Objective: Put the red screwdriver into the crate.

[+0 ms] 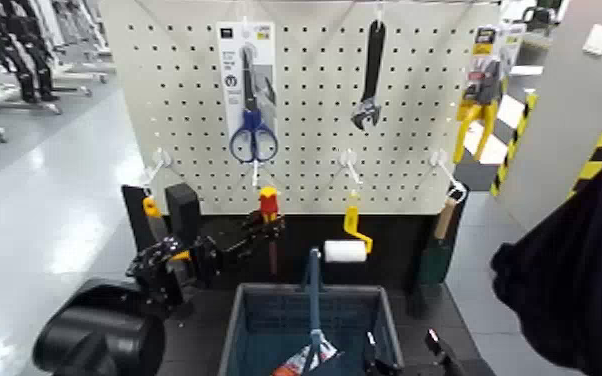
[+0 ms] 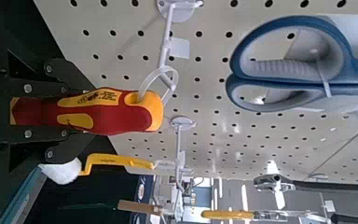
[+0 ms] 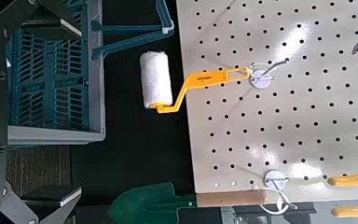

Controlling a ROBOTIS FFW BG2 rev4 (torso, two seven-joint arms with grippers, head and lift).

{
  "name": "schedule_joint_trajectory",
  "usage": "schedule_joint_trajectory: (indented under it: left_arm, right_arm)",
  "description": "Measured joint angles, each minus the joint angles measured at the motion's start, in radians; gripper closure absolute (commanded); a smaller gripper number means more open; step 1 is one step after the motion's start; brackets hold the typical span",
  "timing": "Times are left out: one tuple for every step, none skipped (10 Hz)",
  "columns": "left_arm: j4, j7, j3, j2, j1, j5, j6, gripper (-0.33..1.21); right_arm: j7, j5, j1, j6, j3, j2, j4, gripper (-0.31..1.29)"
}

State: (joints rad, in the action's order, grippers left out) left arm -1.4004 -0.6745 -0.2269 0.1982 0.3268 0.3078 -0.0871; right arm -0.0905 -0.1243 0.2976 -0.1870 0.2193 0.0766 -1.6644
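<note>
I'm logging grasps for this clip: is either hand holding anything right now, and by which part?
The left hand is shut on the red screwdriver, gripping its handle, while it is still on its pegboard hook. The right hand holds nothing, low by the crate.

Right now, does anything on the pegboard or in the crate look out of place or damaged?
Nothing stands out. The red screwdriver hangs on its hook between the left gripper fingers; the crate sits upright below.

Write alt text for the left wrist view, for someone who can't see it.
The left gripper closes on the red screwdriver, whose red-and-yellow handle hangs in a white hook on the pegboard. Blue-handled scissors hang nearby, with a yellow-handled paint roller farther along.
</note>
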Motion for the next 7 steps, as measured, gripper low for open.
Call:
schedule_joint_trajectory:
  left_arm:
    - [-0.035,0.002,-0.002,0.002,-0.007,0.000,-0.012,1.15]
    - [-0.077,0.008,-0.005,0.005,-0.015,0.001,-0.034,1.15]
    - [-0.134,0.036,-0.007,0.010,-0.030,0.000,-0.077,1.15]
    - [-0.193,0.058,-0.005,0.013,-0.053,0.000,-0.128,1.15]
    - [-0.250,0.080,0.003,0.013,-0.079,0.003,-0.181,1.15]
    - [-0.305,0.106,0.015,0.015,-0.107,0.013,-0.239,1.15]
    - [-0.359,0.126,0.032,0.017,-0.135,0.027,-0.302,1.15]
  right_arm:
    - [0.000,0.000,0.000,0.002,0.000,0.000,0.000,0.14]
    - [0.000,0.000,0.000,0.004,0.000,0.000,0.000,0.14]
    - [0.000,0.000,0.000,0.004,-0.001,0.000,0.000,0.14]
    - [0.000,0.000,0.000,0.005,-0.002,-0.001,-0.001,0.14]
    - [0.000,0.000,0.001,0.006,-0.003,-0.001,-0.002,0.14]
    - [0.000,0.000,0.002,0.008,-0.004,-0.002,-0.004,0.14]
    - [0.000,0.000,0.002,0.009,-0.004,-0.002,-0.005,0.14]
